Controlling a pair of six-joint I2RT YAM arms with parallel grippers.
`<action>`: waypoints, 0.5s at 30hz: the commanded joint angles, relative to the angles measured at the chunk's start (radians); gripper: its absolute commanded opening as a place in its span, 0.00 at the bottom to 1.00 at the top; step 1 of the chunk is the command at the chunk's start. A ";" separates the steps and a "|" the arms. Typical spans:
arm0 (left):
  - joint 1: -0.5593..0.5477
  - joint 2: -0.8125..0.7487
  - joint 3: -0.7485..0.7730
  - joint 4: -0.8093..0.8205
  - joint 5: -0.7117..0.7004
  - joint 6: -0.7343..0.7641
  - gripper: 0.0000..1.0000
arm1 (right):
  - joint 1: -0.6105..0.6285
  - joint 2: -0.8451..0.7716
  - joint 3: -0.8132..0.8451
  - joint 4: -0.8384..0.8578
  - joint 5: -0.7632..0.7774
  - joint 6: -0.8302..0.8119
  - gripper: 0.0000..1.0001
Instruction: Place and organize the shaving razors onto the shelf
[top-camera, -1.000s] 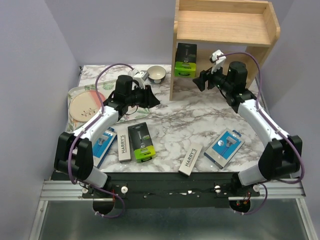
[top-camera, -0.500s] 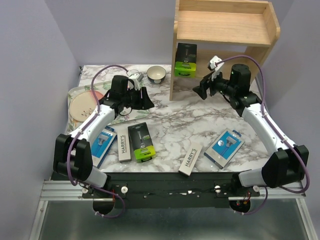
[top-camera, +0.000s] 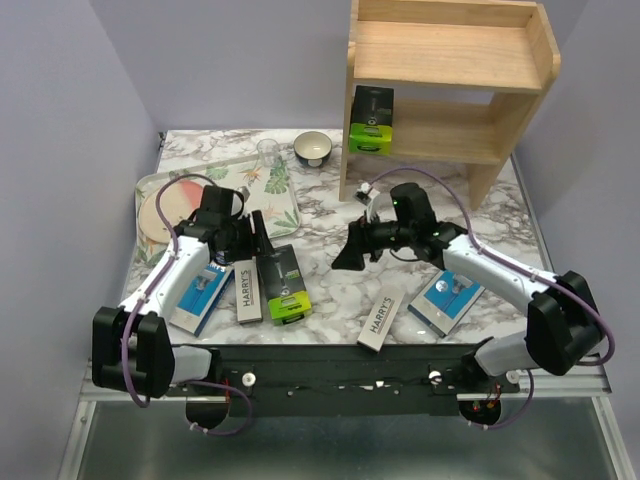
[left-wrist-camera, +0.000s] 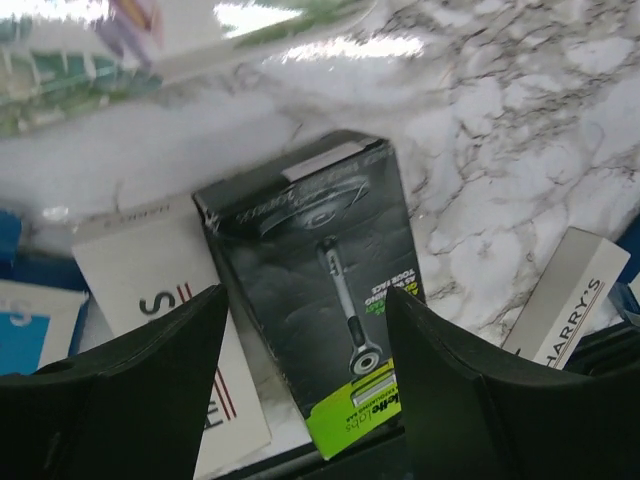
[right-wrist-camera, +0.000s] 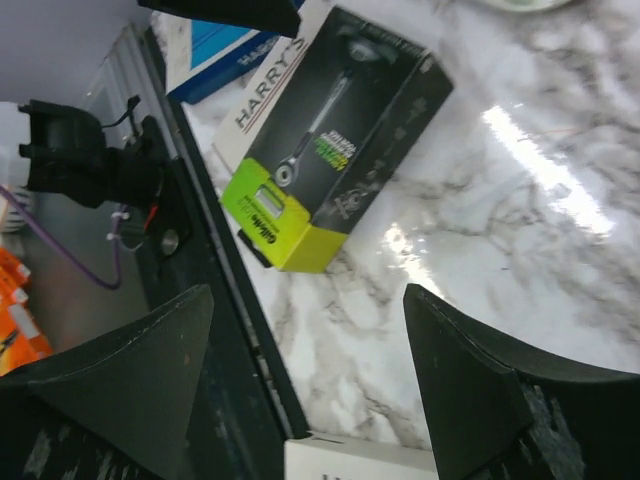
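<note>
A marbled table (top-camera: 330, 235) is walled in lilac. One black razor box (top-camera: 371, 120) is stood on the shelf's (top-camera: 450, 60) lower tier; five packs (top-camera: 281, 284) are laid on the table. The left gripper (top-camera: 260, 238) and right gripper (top-camera: 350, 256) are spread wide, empty.

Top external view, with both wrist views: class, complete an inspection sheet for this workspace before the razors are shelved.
Surface: marble-pattern table, no spills seen.
Job's things: one black-and-green razor box on the lower tier of the shelf; on the table, a second black-and-green box, two Harry's boxes, two blue razor packs.
Clutter: floral tray, pink plate, small bowl, clear glass.
Grippers: left gripper open above the second black-and-green box; right gripper open, empty.
Cables: purple cables loop along both arms.
Surroundings: lilac walls, metal rail at the near edge.
</note>
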 joint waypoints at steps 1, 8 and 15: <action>0.013 -0.069 -0.099 -0.043 -0.049 -0.163 0.72 | 0.129 0.081 0.076 0.008 0.020 0.158 0.87; 0.013 -0.107 -0.267 0.085 -0.019 -0.283 0.69 | 0.155 0.208 0.101 0.029 0.115 0.233 0.91; -0.007 0.032 -0.262 0.201 0.122 -0.342 0.54 | 0.152 0.165 -0.012 0.086 0.078 0.342 0.90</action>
